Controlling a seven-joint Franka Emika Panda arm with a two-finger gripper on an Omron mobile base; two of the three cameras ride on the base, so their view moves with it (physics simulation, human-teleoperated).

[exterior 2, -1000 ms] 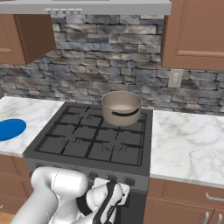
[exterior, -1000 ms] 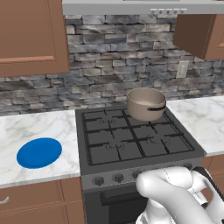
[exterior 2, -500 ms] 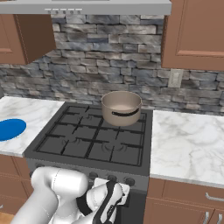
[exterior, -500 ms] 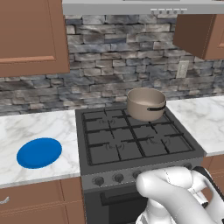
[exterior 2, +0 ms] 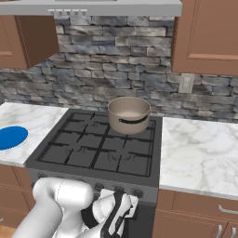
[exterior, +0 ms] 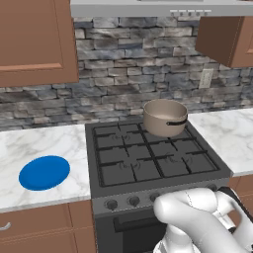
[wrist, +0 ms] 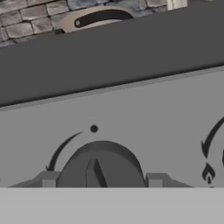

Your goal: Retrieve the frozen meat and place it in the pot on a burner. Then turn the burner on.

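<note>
1. The tool [wrist: 101, 180] is sitting right up against a stove knob [wrist: 100, 168], its tips flanking it on either side, jaws parted around it.
2. The pot [exterior: 165, 117] is sitting on the stove's [exterior: 153, 163] back right burner.
3. A blue plate [exterior: 44, 172] is lying on the tabletop [exterior: 42, 148] left of the stove.

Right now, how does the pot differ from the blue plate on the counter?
The pot is tan-beige and deep-walled; the blue plate is flat. The pot stands on the stove's back right burner; the plate lies on the marble counter left of the stove. The pot has a dark band-like handle at its side; the plate has none. Both are round, and the plate carries nothing.
</note>
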